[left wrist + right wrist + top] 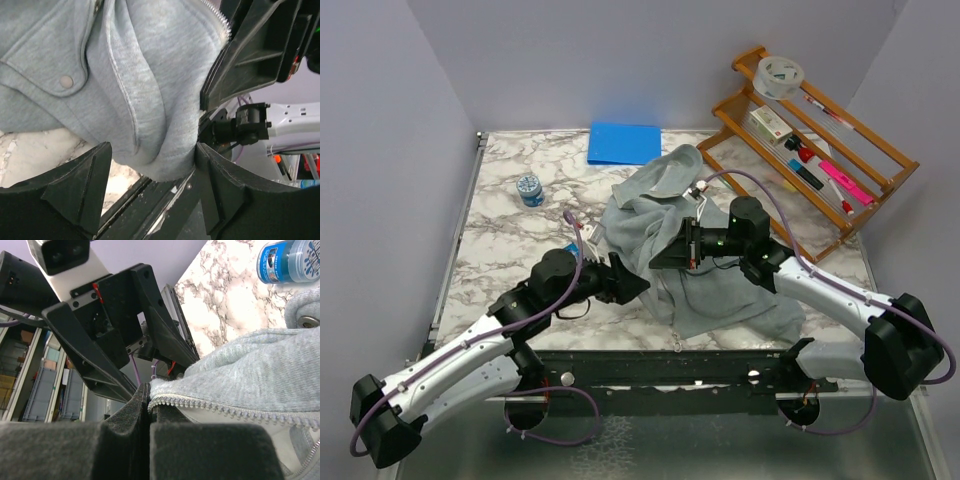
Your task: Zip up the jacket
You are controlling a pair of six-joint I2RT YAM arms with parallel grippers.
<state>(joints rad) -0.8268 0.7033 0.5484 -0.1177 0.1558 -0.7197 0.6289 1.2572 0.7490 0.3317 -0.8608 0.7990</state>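
Observed from the near edge of the marble table [510, 250], left to right.

A small blue-lidded jar [530, 189] stands upright toward the far left corner, well apart from the cloth. A flat blue folder [624, 143] lies against the far edge, near the middle, with its right corner just beside the grey fabric.

The left gripper [640, 285] reaches in from the left to the jacket's left margin. Its fingers [75, 190] stand apart. A rounded fold of fabric hangs between them, and the wrist view shows no clamp on it. A pocket flap with a metal snap [66, 81] shows above the fold.

The jacket [730, 295], light grey-green, lies crumpled across the middle and right of the table, running from near the far edge down to the near edge. Its hood or collar end is bunched toward the back. Its front is open and the zipper teeth [225, 410] are unjoined.

The right gripper [656, 258] comes across from the right, above the jacket, and faces the left gripper at close quarters. Its padded fingers [125, 440] are pressed together on the jacket's zipper edge, right where the row of teeth begins.

A wooden rack [895, 150] leans at the far right corner, carrying markers and a roll of tape [780, 75].
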